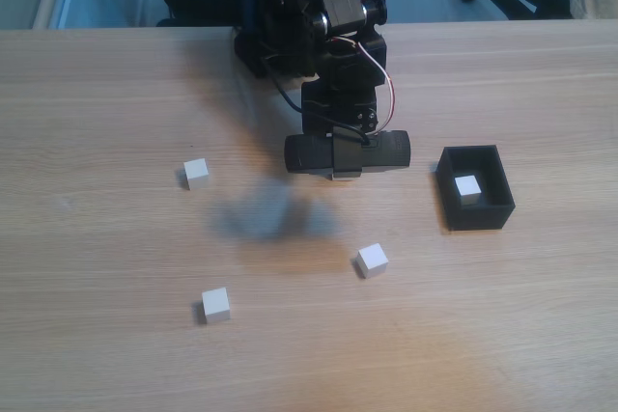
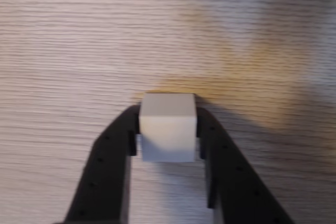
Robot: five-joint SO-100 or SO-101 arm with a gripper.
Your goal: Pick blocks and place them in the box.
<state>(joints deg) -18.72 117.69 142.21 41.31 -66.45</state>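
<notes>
White cube (image 2: 168, 127) clamped between jaws, apparently hidden in fixed view.

From the wrist view, the black claw (image 2: 168, 129) comes up from the bottom edge, its two fingers (image 2: 113, 150) pressed against the left and right faces of a white block (image 2: 167, 127). The block sits squarely between the tips, its top face pale and plain, its front face slightly shadowed. Behind it runs the light wood grain of the desk (image 2: 79, 35), with a warm orange patch and a soft shadow to the right.
</notes>
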